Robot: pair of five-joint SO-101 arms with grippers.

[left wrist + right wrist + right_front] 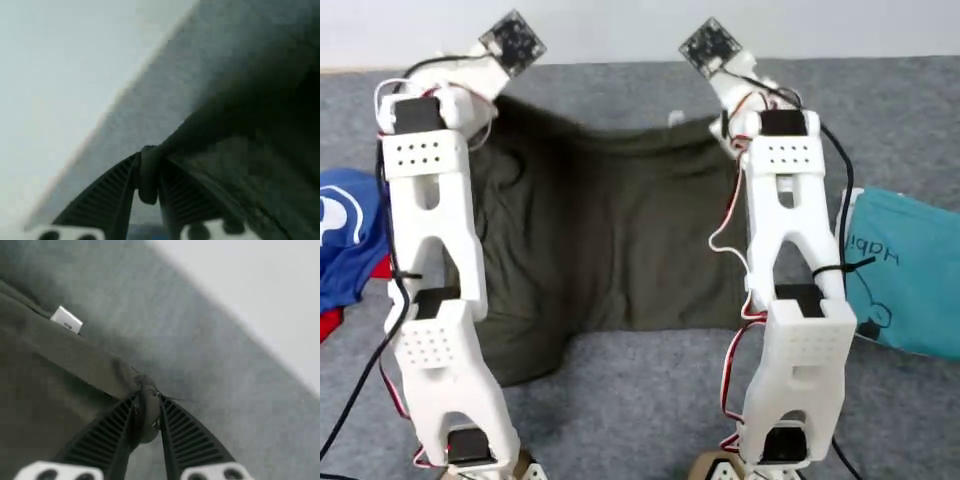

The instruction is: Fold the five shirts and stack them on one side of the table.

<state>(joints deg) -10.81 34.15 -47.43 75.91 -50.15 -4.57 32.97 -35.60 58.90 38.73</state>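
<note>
A dark olive shirt (605, 235) lies spread across the middle of the grey table between the two arms. My left gripper (147, 182) is shut on a pinched far corner of the olive shirt (240, 115); the cloth stretches away from the fingers. My right gripper (146, 417) is shut on the other far edge of the olive shirt (45, 370), near a small white label (66, 320). In the high view the left gripper (480, 100) and the right gripper (725, 115) sit at the shirt's far corners.
A blue shirt (345, 235) with red cloth (332, 320) under it lies at the table's left edge. A teal shirt (905, 285) lies at the right edge. The grey table surface (650, 400) shows in front of the olive shirt. A pale wall borders the far side.
</note>
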